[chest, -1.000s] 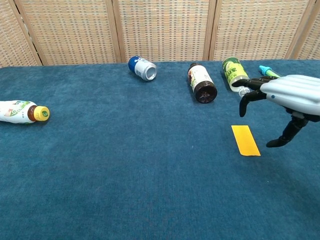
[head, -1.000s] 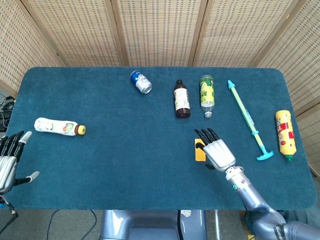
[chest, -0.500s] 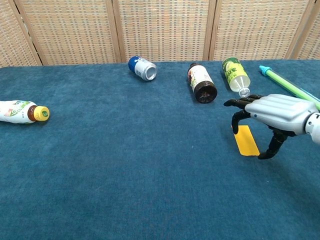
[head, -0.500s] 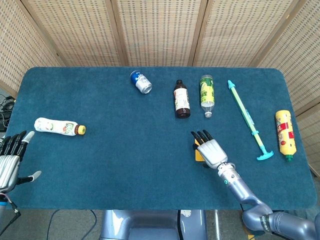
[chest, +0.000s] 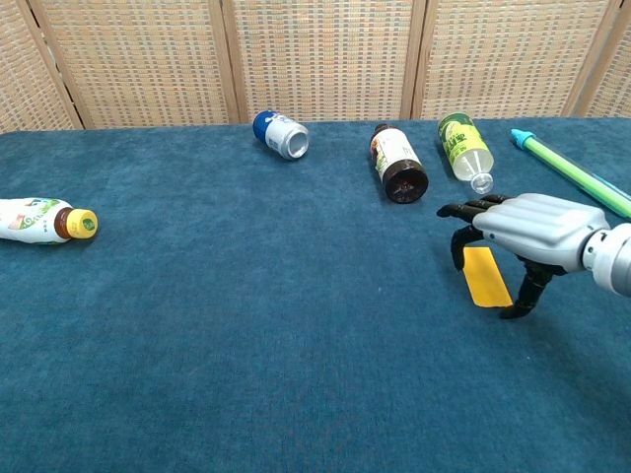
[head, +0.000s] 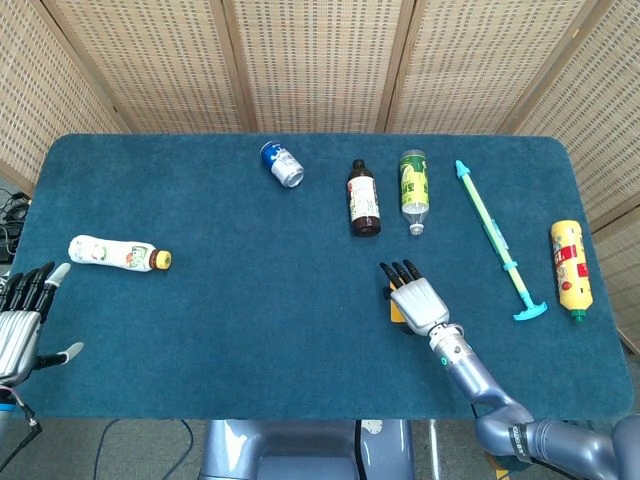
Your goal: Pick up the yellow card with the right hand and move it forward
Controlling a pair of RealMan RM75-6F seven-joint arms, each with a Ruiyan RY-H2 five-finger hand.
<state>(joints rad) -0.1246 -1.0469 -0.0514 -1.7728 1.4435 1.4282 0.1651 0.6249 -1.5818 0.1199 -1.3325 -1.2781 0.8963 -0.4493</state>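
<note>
The yellow card (chest: 484, 277) lies flat on the blue table, right of centre. In the head view only a sliver of the card (head: 396, 313) shows under my right hand (head: 415, 298). My right hand (chest: 521, 235) hovers low over the card, palm down, with curved fingers at its left side and the thumb near its right edge. I cannot tell whether the fingertips touch the card; it is not lifted. My left hand (head: 22, 320) is held open above the table's near left edge, holding nothing.
A white bottle with a yellow cap (head: 118, 253) lies at the left. Along the far side lie a blue can (head: 282, 163), a dark bottle (head: 363, 198) and a green bottle (head: 414, 188). A teal stick (head: 497, 238) and a yellow bottle (head: 569, 266) lie at the right.
My right hand has moved left and down until it covers the yellow card. The card and the left hand have stayed in place.
</note>
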